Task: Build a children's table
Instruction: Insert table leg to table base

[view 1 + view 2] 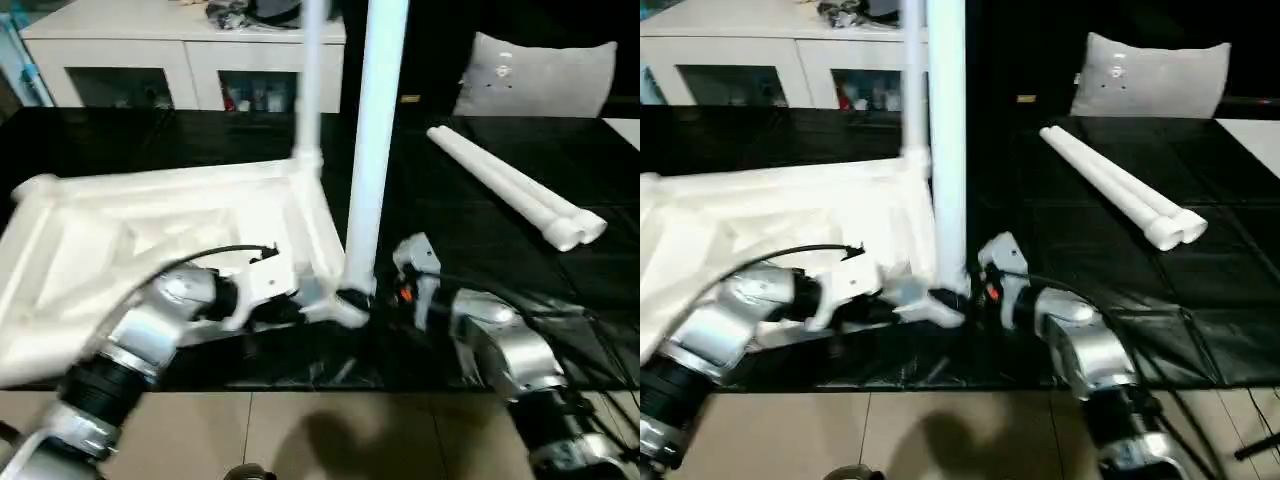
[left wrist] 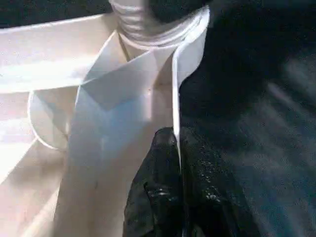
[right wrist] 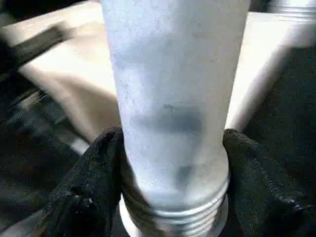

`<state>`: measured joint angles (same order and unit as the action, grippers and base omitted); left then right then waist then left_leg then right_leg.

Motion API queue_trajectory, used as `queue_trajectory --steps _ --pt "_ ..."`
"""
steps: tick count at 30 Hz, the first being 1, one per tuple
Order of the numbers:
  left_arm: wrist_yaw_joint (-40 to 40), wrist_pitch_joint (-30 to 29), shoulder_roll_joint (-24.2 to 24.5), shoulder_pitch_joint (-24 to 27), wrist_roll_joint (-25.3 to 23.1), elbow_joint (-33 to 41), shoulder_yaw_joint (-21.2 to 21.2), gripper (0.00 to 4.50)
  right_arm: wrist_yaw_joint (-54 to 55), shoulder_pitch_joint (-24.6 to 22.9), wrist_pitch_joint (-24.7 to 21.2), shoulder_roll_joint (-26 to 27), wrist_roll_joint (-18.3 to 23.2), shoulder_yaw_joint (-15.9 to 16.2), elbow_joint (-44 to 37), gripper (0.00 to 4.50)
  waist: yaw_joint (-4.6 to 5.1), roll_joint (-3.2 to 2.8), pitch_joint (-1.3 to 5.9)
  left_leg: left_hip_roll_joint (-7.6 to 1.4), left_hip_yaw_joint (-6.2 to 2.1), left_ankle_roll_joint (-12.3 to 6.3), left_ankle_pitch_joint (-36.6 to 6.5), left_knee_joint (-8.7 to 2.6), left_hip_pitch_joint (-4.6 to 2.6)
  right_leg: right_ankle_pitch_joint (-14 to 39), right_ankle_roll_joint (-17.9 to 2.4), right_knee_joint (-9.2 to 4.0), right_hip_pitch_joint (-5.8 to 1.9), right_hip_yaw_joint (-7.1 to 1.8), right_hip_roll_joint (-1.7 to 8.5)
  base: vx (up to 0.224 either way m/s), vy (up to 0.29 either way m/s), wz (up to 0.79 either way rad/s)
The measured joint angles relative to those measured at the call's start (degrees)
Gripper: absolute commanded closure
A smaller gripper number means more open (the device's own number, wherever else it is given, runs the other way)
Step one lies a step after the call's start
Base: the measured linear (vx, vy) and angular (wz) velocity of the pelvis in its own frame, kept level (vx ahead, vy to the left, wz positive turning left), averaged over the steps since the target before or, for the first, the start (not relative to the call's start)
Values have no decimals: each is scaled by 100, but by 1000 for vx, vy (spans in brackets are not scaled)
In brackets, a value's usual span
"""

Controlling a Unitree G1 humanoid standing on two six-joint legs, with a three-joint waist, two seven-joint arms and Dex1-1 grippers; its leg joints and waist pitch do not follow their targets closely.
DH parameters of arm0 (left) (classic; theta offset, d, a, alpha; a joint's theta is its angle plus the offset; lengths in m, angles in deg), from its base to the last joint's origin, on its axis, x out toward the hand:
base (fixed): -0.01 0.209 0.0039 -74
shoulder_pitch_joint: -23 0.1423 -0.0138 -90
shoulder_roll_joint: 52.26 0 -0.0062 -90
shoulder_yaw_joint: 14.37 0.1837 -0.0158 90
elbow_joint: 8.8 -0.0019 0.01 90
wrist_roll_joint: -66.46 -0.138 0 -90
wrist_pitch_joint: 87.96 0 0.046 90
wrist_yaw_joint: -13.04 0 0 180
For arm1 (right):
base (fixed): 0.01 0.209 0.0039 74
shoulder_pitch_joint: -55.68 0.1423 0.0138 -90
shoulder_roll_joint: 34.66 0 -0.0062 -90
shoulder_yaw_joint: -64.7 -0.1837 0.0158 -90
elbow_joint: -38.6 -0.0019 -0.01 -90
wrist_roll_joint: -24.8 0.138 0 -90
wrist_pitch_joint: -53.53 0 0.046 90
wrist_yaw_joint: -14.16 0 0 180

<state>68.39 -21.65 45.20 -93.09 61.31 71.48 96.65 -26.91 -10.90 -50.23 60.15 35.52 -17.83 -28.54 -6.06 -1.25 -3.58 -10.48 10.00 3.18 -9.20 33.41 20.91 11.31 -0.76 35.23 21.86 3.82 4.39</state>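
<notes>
The white table top [image 1: 150, 230] lies upside down on the black surface, ribs up. One white leg [image 1: 312, 80] stands upright in its far right corner socket. A second leg [image 1: 375, 150] is held upright over the near right corner, and my right gripper [image 3: 173, 163] is shut on it just above its threaded end, one black finger [image 3: 94, 182] on each side. My left gripper [image 2: 175, 143] is shut on the table top's rim [image 2: 185, 64] beside that corner. Two more legs [image 1: 510, 185] lie side by side at the back right.
A grey-white cushion [image 1: 540, 75] leans at the back right. A white cabinet [image 1: 150, 50] with glass doors stands behind the black surface. Beige floor tiles [image 1: 300, 430] run along the near edge, under my forearms.
</notes>
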Motion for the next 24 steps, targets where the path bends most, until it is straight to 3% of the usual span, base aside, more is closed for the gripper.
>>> queue_trajectory --steps 4,7,24 --pt "-1007 -634 -834 102 -155 130 -101 450 1242 346 -31 446 -124 -328 493 183 81 0 -1 2 0 0 0 13 12 0 0 -19 3 -1 2 0 0 0" --pt "-1592 -797 -1219 102 -342 130 -88 450 1966 607 162 701 -242 -433 891 183 86 7 -6 3 0 -1 0 7 23 -1 1 -17 12 1 3 0 0 0" --pt "-1849 -555 -1093 48 -475 127 -51 450 2392 720 902 929 -376 -536 1336 183 78 8 -5 3 -3 -1 -1 -26 51 -45 12 -22 38 5 1 0 0 0"
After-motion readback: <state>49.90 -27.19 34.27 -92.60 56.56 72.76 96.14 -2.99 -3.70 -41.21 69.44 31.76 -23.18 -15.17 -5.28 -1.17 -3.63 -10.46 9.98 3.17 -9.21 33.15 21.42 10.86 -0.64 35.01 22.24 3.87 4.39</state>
